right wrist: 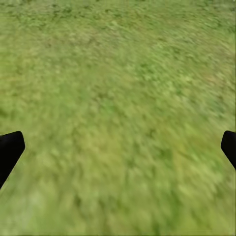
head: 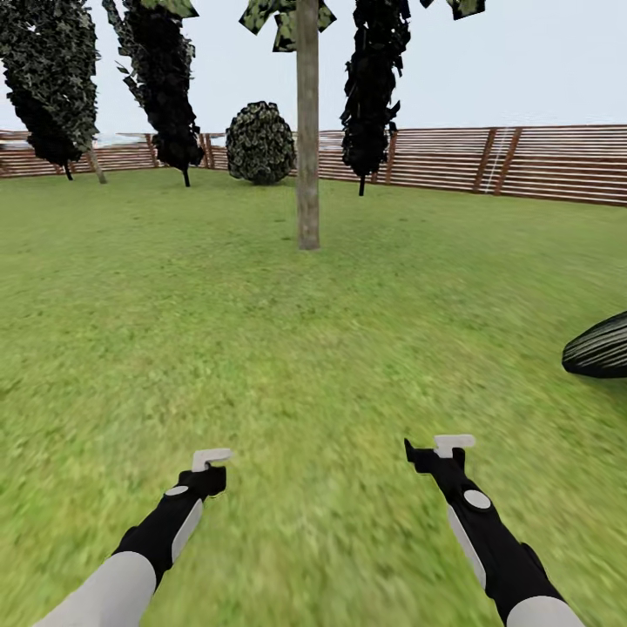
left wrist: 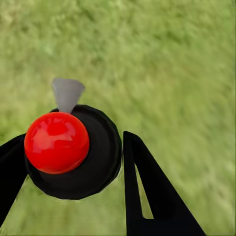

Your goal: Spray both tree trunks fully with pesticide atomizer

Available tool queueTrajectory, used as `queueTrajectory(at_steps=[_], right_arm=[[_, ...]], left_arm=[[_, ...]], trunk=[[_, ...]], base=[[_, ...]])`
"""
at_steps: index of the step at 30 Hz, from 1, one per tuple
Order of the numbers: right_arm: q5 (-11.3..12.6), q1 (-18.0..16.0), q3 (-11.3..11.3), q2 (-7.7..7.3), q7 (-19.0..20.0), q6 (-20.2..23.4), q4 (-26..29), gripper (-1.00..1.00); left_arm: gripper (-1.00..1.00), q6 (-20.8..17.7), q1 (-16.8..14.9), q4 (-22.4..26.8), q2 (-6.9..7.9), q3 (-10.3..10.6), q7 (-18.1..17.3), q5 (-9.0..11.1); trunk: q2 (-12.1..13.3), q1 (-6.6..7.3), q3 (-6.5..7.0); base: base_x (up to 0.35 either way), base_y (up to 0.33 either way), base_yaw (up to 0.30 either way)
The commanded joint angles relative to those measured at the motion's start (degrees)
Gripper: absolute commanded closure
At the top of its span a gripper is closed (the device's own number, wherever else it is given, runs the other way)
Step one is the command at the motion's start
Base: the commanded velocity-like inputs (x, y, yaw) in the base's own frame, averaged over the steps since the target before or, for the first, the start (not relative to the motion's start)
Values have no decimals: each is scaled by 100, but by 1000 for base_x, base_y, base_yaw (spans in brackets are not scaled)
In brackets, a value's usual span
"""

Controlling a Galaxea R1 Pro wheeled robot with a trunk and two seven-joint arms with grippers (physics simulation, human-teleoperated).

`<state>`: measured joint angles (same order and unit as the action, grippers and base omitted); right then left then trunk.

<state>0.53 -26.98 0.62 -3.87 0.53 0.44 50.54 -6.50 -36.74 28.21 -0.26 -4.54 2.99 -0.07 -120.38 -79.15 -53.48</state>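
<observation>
Pesticide atomizer (left wrist: 73,152) with red top gripped between the fingers of left end effector (left wrist: 73,172), low over the grass floor (head: 313,366), right end effector (right wrist: 118,147) spread wide and holding nothing, pale tree trunk (head: 307,148) far ahead, brown fence (head: 522,161) behind it

Grass floor (head: 261,348) bears a tree trunk (head: 307,157).
</observation>
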Motion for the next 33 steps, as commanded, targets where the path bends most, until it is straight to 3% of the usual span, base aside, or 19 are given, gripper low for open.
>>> queueTrajectory(at_steps=[1, 18, 33], right_arm=[[0, 0, 0, 0, 0, 0, 0, -100], [0, 0, -9, 0, 0, 0, -15, -100], [0, 0, -9, 0, 0, 0, -25, -100]], left_arm=[[100, 0, 0, 0, 0, 1, 2, -1], [100, 9, 0, 8, 0, 7, 18, -1], [100, 8, 3, 2, -6, 37, 18, -1]], trunk=[[0, 0, 9], [0, 0, 156], [0, 0, 167]], base=[[261, 236, 0], [292, 188, 0], [296, 181, 0]])
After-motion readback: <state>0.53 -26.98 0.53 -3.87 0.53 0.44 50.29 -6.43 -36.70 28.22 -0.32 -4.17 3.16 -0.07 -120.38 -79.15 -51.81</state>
